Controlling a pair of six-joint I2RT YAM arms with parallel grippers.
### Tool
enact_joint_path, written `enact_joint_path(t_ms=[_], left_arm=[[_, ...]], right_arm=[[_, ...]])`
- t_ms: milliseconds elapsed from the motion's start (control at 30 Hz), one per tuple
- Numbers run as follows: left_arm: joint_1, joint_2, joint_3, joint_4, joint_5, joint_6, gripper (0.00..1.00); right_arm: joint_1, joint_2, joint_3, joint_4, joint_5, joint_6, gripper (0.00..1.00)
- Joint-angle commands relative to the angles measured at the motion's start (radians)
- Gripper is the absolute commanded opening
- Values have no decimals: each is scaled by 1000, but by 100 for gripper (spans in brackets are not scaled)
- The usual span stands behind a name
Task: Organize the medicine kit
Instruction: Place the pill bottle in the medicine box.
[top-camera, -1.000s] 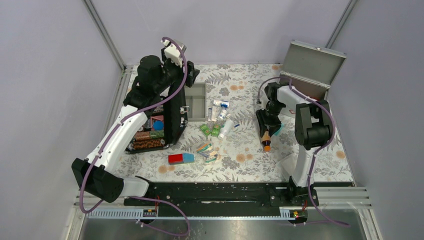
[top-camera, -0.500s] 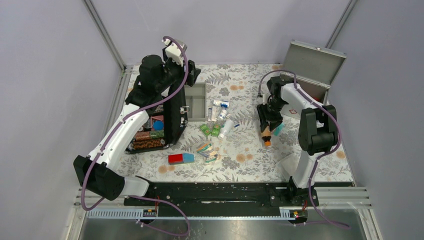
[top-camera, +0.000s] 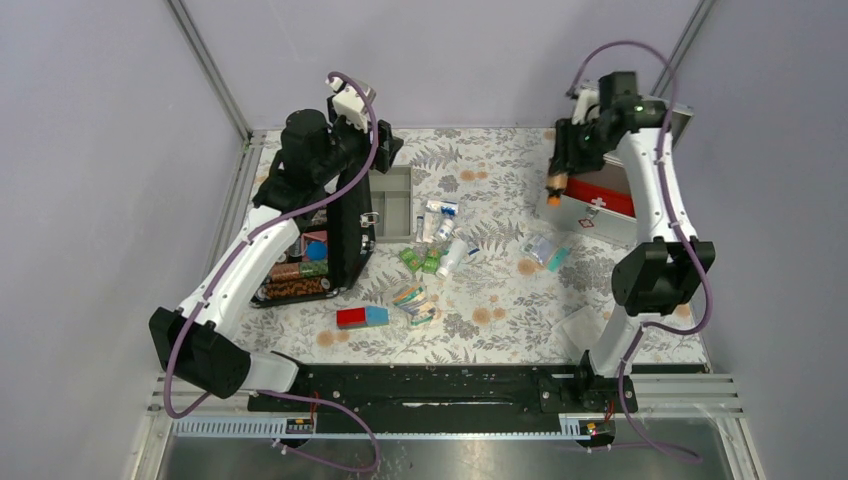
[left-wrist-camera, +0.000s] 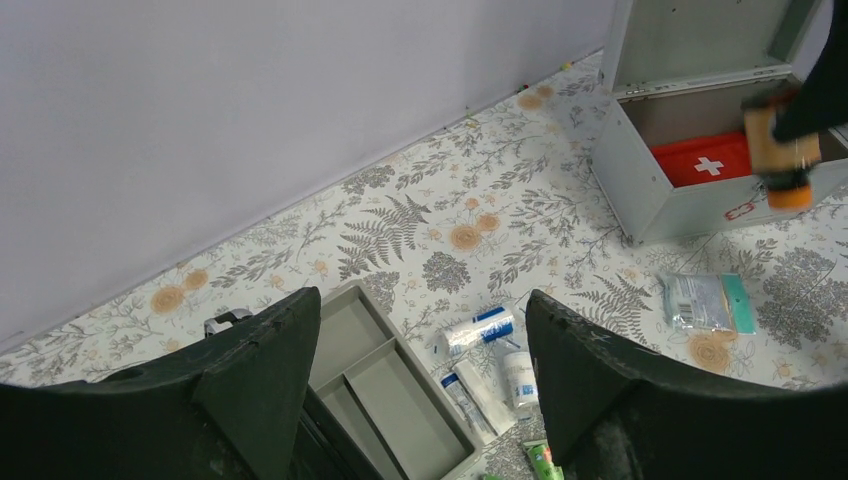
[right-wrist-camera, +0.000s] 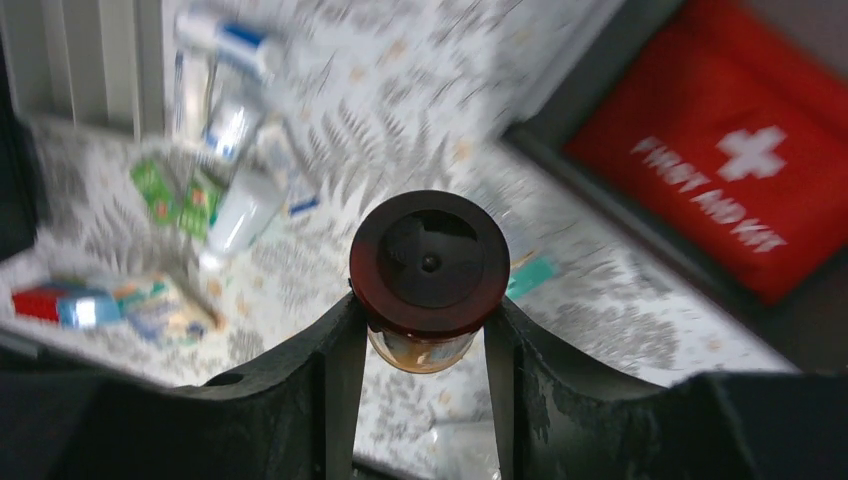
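Right side of the table, about 2 o'clock: the medicine kit (top-camera: 600, 224) stands open, grey lid tipped back toward the wall, red-cross mark on its front. A red first aid pouch (top-camera: 604, 192) lies inside.

The right gripper (right-wrist-camera: 425, 320) pinches a small amber bottle (top-camera: 553, 188) between both fingers, orange end down. The bottle hangs above the kit's left end, at its 9 o'clock, not touching the box (the wrist view is blurred, yet the grip reads plainly).

Left gripper (left-wrist-camera: 418, 340): fingers spread wide, nothing between them. It hovers high at 11 o'clock over a grey divided tray (top-camera: 395, 210).

A black case (top-camera: 335, 250) with colourful contents stands open at 9 o'clock, touching the tray's left side. Tubes and green packets (top-camera: 425, 260) are scattered mid-table. A clear sachet (top-camera: 547, 250) lies just in front of the kit, at its 7 o'clock.
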Motion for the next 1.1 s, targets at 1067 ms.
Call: enact_joint_path(t_ms=[1067], left_arm=[[2, -41, 73, -106, -18, 139, 75]], right_arm=[[-129, 476, 294, 52, 71, 165, 31]])
